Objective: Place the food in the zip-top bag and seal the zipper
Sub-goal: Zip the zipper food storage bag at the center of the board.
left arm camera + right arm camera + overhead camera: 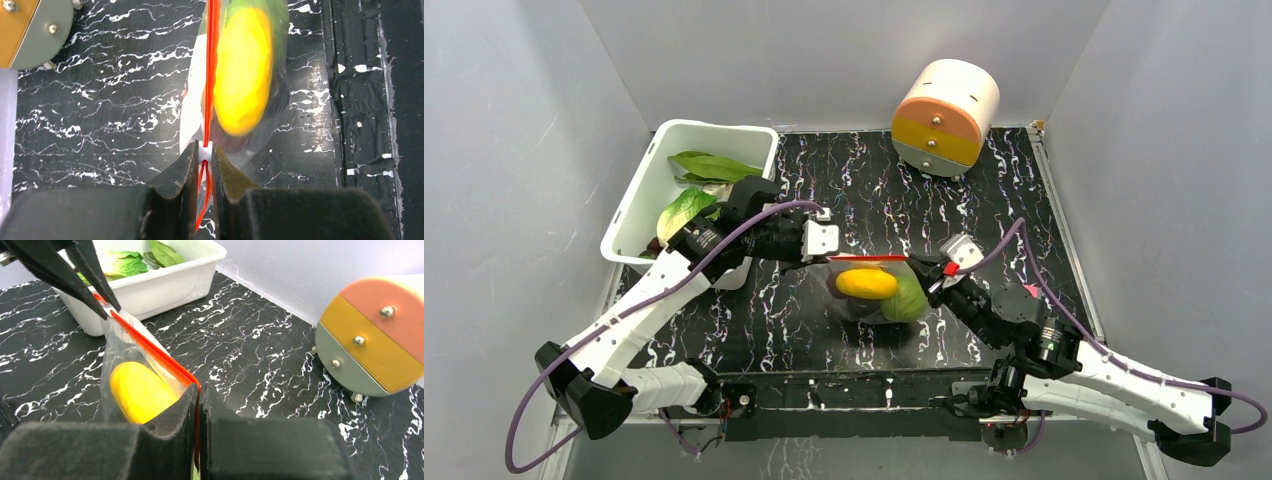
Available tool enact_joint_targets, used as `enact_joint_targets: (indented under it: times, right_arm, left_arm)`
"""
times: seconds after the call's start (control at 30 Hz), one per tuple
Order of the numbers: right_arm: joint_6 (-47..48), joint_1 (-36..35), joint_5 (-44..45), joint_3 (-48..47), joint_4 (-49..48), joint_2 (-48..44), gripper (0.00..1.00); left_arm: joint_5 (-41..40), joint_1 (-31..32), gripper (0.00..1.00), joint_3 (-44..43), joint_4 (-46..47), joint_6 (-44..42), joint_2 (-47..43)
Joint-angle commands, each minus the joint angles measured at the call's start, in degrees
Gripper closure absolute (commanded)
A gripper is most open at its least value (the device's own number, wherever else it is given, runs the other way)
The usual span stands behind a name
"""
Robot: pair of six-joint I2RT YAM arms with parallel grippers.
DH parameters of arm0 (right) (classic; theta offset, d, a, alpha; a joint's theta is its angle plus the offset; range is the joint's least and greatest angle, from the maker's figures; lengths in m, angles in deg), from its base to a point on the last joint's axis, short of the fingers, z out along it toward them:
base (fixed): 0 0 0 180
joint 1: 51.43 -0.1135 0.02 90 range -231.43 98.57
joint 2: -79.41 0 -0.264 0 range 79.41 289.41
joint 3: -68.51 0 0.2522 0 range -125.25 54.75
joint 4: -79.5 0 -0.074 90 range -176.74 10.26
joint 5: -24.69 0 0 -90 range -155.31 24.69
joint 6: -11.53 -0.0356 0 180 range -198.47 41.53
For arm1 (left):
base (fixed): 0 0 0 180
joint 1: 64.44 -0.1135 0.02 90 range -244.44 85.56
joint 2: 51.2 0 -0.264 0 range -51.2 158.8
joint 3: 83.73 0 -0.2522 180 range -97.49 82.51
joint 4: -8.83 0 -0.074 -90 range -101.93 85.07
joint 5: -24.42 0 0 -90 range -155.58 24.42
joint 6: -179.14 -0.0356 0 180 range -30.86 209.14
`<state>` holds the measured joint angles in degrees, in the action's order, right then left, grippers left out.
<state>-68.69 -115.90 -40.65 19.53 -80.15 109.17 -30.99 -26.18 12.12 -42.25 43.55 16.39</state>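
Left claw [204, 152] pinches one end of the clear plastic bag's [192, 110] orange-red zipper strip [211, 70]. Right claw [199, 390] clamps the other end.

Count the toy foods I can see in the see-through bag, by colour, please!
Yellow oval toy fruit: 1
Green round toy cabbage: 1
Dark brown-purple toy food: 1
Total: 3 showing through the clear plastic zip-top bag; anything behind them is hidden.

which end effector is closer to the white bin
Left. The left end effector grips the zipper near the white bin; the right end effector grips its other end, farther away.
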Motion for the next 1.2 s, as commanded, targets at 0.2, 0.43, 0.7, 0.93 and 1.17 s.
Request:
enact_joint_targets:
  times: [0.2, 0.43, 0.7, 0.93, 1.17]
  right_arm:
    - [-2.5, 0.2, 15.5, -5.1, -3.8, -4.4, 1.0]
    - [-3.7, 0.3, 19.8, -4.1, -4.3, -5.8, 1.0]
    - [-5.4, 0.3, 18.6, -3.0, -4.5, -6.8, 1.0]
    - [-16.2, 0.2, 3.2, -6.0, 1.1, -6.7, 1.0]
    - [-27.1, 0.2, -0.2, -8.2, 7.8, -7.7, 1.0]
  left_arm:
    - [-12.0, -0.6, 1.0, 4.3, 1.1, 3.2, -6.1]
    - [-14.2, -0.6, 1.0, 7.6, 2.5, 5.0, -8.3]
    - [-16.3, -0.6, 1.0, 8.0, 1.8, 5.6, -10.1]
    - [-9.9, -0.6, 1.0, 6.2, 1.6, 8.1, -13.4]
    - [-9.0, -0.6, 1.0, 7.2, 2.1, 14.1, -15.8]
